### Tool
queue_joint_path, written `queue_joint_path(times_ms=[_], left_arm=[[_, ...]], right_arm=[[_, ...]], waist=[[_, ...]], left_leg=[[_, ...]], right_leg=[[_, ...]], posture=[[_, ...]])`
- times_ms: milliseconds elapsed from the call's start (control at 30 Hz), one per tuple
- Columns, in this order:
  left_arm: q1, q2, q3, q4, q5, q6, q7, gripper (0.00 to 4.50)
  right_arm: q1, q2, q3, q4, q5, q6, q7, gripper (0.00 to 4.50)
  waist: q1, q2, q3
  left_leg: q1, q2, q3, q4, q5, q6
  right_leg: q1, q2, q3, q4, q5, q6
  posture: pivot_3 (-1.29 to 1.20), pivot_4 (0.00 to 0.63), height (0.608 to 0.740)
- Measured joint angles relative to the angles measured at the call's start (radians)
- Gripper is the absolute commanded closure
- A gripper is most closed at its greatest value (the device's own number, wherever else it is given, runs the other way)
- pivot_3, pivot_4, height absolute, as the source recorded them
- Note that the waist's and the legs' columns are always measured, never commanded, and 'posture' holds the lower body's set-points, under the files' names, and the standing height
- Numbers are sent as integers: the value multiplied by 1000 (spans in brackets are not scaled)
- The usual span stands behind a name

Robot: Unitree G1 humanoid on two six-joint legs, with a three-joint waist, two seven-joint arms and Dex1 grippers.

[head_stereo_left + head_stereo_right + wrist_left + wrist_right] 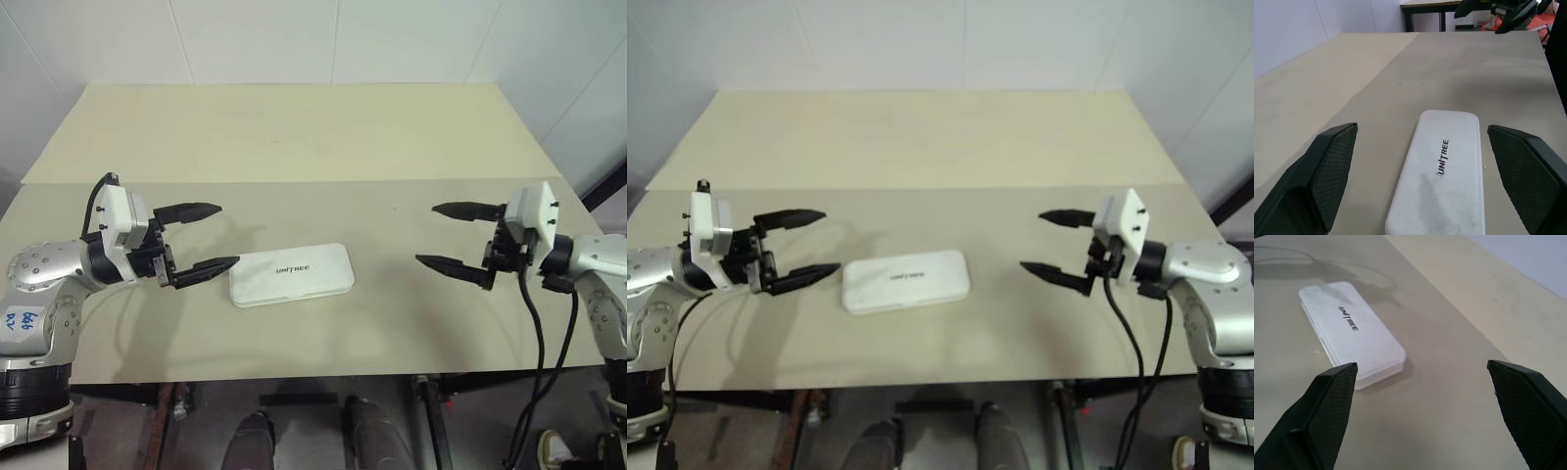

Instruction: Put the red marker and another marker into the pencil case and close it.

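The pencil case (291,274) lies flat and closed on the beige table, its white lid with dark lettering facing up. The red marker and the other marker are out of view. My left gripper (229,234) hovers just left of the case, open, with its near fingertip close to the case's left end. My right gripper (425,233) is open too, a short way off to the right of the case, holding nothing. In the left wrist view the case (1442,171) lies between and ahead of the open fingers (1334,166). The right wrist view shows the case (1352,328) further off.
The near table (392,323) butts against a second beige table (294,127) behind it, with a seam running across. White wall panels stand behind. The near table's front edge runs just below the case. A black cable (534,323) hangs from my right arm.
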Motion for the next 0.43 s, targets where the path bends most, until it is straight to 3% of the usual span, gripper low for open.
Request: queue_joint_path(times_ms=[267, 433], left_arm=[[-69, -16, -90, 175, 94, -133, -21, 29], [-90, -40, -119, 183, 97, -151, -25, 29]], right_arm=[[-4, -56, -16, 92, -39, -45, 27, 0], [38, -52, -44, 85, -38, -56, -5, 0]], waist=[[3, 0, 0], [3, 0, 0]], left_leg=[[-1, 0, 0, 0, 0, 0], [-1, 0, 0, -1, 0, 0]], right_leg=[[0, 0, 0, -1, 0, 0], [0, 0, 0, 0, 3, 5]], posture=[[0, 150, 740], [0, 150, 740]])
